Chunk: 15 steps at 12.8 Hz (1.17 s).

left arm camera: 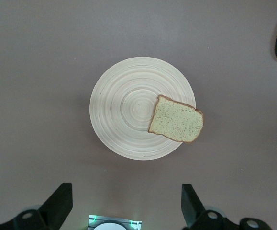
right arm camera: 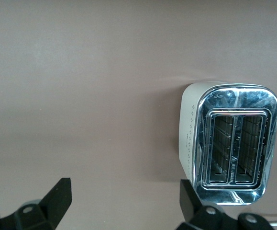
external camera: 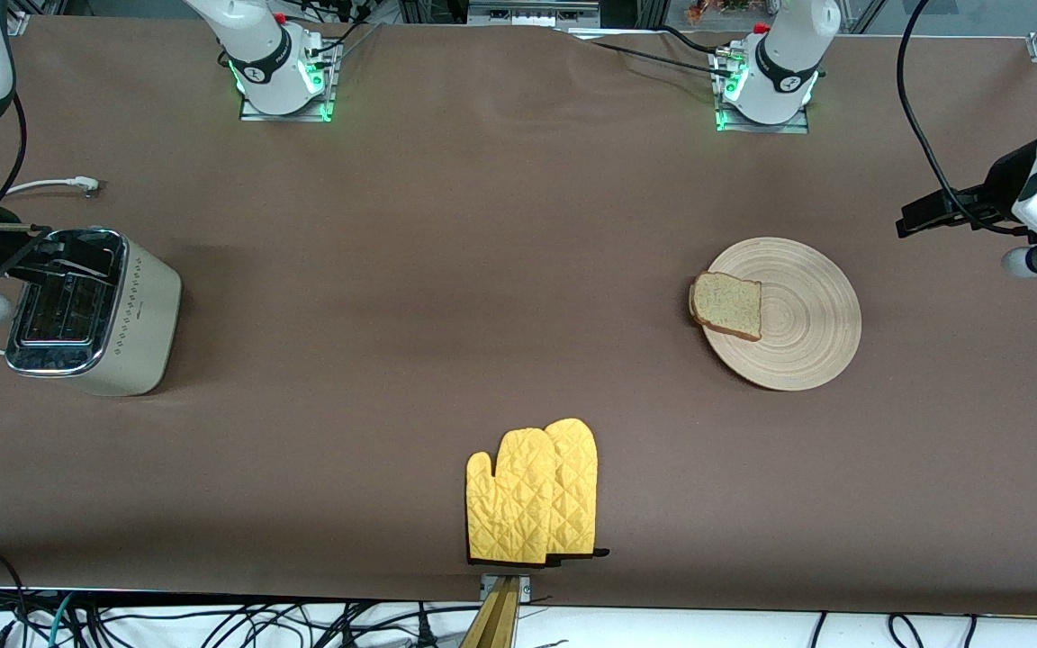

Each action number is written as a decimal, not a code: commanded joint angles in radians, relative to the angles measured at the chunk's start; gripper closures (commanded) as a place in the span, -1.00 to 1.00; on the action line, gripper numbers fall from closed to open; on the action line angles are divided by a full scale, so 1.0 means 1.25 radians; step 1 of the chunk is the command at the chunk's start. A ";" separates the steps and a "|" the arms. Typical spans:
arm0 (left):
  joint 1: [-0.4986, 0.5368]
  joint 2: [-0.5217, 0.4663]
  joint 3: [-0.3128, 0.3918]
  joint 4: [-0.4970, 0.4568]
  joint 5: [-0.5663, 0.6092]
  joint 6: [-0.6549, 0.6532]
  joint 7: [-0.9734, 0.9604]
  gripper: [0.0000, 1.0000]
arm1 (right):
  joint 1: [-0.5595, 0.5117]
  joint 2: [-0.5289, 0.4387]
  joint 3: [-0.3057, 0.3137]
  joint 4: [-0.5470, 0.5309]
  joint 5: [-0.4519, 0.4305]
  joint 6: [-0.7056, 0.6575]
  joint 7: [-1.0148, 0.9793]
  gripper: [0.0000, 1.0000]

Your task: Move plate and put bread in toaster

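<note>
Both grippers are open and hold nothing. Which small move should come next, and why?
Probably the left gripper should descend toward the plate. It hangs open above it, and the bread overhangs the rim, far from the toaster, where the right gripper waits.

A speckled bread slice (external camera: 727, 305) is laid overhanging the grooved wooden plate's (external camera: 798, 337) rim; the cream toaster (external camera: 91, 310) is stood upright, slots empty.

A brown cloth-covered table (external camera: 482, 270) spans the room; cables (external camera: 212, 621), perhaps floor-level, trail along its edge.
</note>
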 commanded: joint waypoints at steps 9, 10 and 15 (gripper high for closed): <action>-0.004 0.004 -0.007 0.035 -0.014 -0.009 -0.010 -1.00 | -0.007 -0.002 0.004 0.001 0.013 -0.012 0.003 -1.00; -0.004 0.004 -0.007 0.033 -0.014 -0.009 -0.010 -1.00 | -0.007 -0.002 0.004 0.001 0.013 -0.012 0.002 -1.00; 0.004 0.003 -0.007 0.032 -0.015 -0.009 -0.007 -1.00 | -0.007 -0.002 0.004 0.001 0.013 -0.010 0.002 -1.00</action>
